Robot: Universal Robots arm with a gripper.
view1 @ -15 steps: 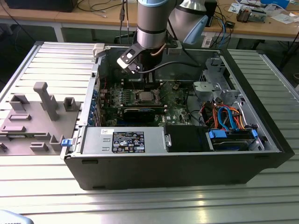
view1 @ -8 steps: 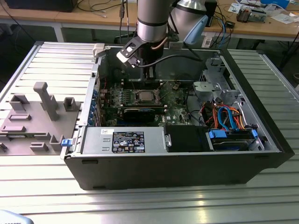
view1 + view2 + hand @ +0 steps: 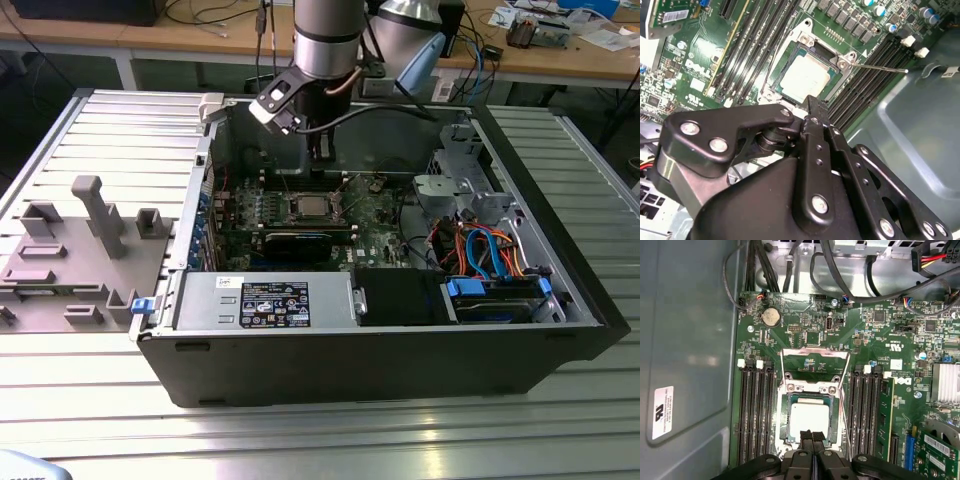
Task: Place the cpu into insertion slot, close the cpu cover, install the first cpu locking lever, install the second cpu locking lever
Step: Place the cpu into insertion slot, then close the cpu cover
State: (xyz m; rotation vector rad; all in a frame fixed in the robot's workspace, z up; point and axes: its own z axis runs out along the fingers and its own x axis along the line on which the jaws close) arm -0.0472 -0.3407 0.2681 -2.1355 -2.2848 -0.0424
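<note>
Hovering near seated cpu (image 3: 809,419): hand (image 3: 812,434) pinched closed.

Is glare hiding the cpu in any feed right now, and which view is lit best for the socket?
Second wrist view: glare washes the cpu top nearly white, and the gripper blocks much of the picture. First wrist view: glare here too, the cpu reads nearly white in the insertion slot, fingers over one edge. Exterior view: the table slats shine, the case interior is darker.

The exterior view looks down from afar into the computer case (image 3: 400,360); both wrist views hang close above its motherboard (image 3: 805,325) (image 3: 700,65) and cpu (image 3: 809,421) (image 3: 805,75).
</note>
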